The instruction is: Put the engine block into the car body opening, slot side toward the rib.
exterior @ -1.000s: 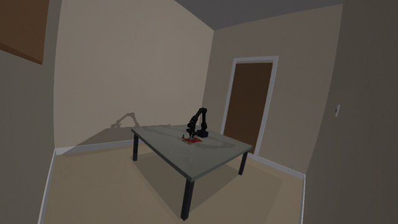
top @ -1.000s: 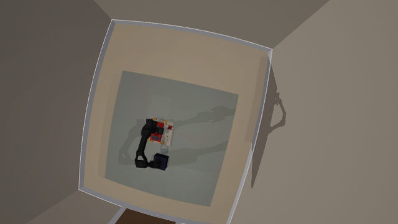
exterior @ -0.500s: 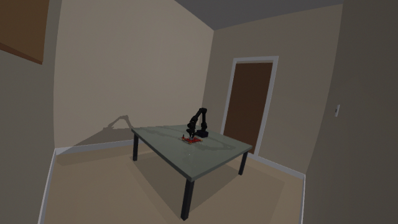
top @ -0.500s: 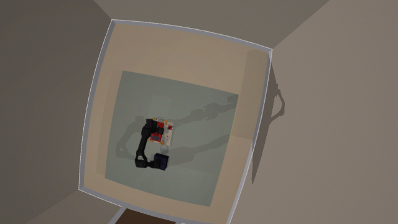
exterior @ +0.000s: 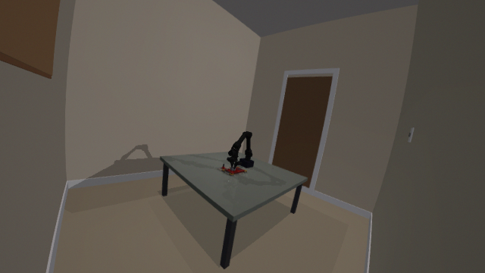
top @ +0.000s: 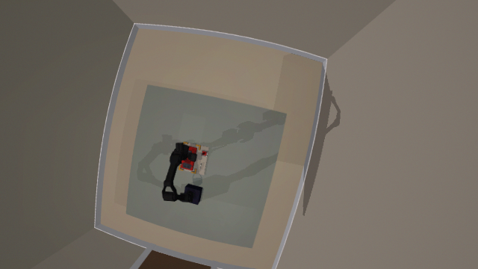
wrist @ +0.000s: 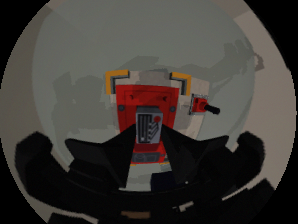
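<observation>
Directly below my end effector [wrist: 149,137], seen through the wrist camera, sits the red car body [wrist: 127,104], a flat, roughly square piece lying on the grey-green table [wrist: 133,36]. My two black fingers reach in from the bottom of the view and close from either side on the engine block [wrist: 148,125], a small grey rectangular part with fine markings on its face. The end effector is clamped on that block and gripping it firmly. The block hangs over the middle of the red body; I cannot tell whether it has entered the opening or how deep it sits, and I cannot make out the slot or the rib.

Beyond the fingertips, at the far edge of the car body, two yellow corner brackets [wrist: 117,80] frame a pale base plate. To the right of the end effector, just beside the red body, a small red and dark part [wrist: 201,104] rests on the pale surface.

From the top camera, my black arm [top: 171,172] bends from its dark blue base [top: 194,194] toward the car body [top: 188,163], with the end effector over it. The pale plate [top: 203,164] extends past the red piece on the side away from the arm.

From the exterior camera, the arm [exterior: 240,145] stands near the middle of the dark-legged table [exterior: 242,193], wrist pointing down at the red body [exterior: 234,171]. A brown door [exterior: 303,125] is behind it.
</observation>
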Controlling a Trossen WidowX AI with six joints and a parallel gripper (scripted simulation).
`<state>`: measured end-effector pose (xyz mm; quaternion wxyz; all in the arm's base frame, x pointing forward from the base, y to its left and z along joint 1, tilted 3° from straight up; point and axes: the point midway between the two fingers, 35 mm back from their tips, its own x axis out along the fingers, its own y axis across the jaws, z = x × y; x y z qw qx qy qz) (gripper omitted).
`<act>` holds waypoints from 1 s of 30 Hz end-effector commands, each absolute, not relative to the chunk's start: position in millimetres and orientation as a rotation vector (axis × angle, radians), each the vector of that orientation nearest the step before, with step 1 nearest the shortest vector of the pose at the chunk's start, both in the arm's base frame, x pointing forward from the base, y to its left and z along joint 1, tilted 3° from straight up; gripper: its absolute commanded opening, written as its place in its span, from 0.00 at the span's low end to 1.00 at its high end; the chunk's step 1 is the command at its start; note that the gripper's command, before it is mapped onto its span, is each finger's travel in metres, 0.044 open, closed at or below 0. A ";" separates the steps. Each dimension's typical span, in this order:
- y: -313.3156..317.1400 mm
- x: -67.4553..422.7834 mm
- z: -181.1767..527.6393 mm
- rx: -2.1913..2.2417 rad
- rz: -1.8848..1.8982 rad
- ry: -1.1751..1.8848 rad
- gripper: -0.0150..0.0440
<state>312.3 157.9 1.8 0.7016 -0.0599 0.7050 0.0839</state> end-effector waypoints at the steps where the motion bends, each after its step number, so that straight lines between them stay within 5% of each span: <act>1: 158.7 311.8 0.8 -0.129 0.190 1.571 0.52; 30: 158.9 311.7 -4.0 -0.130 0.191 1.571 0.52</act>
